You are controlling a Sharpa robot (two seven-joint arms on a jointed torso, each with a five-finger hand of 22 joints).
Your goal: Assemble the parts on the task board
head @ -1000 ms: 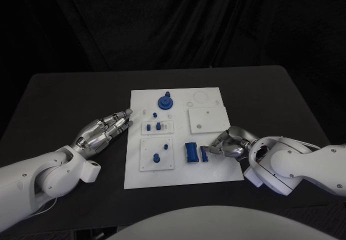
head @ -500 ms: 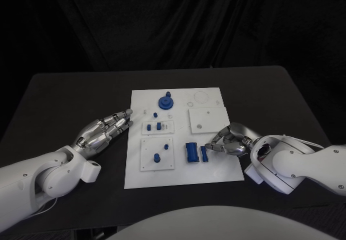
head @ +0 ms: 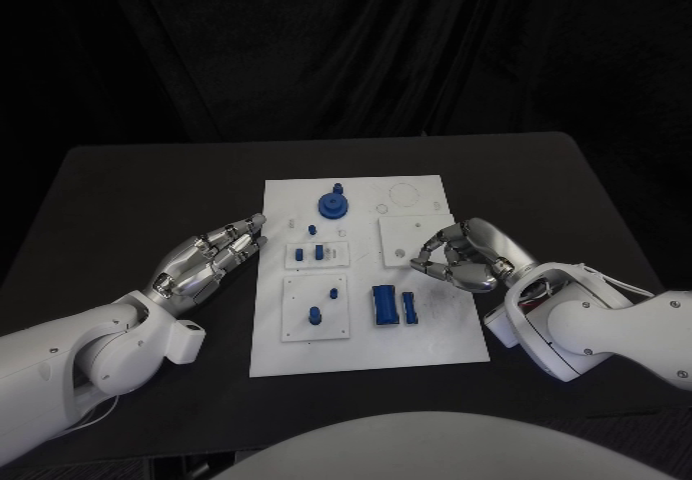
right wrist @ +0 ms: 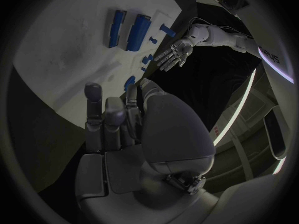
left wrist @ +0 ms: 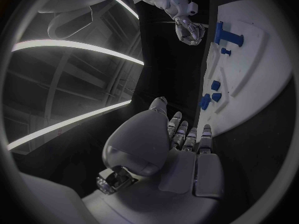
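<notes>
The right hand point(head: 462, 256) is hovering over the task board point(head: 364, 340) at its 3 o'clock edge, fingers curled inward and holding nothing. The left hand point(head: 209, 262) is hovering at the board's 9 o'clock edge, fingers straight and a little apart, empty. Two blue parts point(head: 392, 304) are lying at the right hand's 7 o'clock, apart from it.

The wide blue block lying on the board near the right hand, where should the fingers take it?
Grip the wide blue block across its two long sides, coming straight down from above. It lies flat on the task board, with a thinner blue bar close beside one flank, so keep that finger slim.
</notes>
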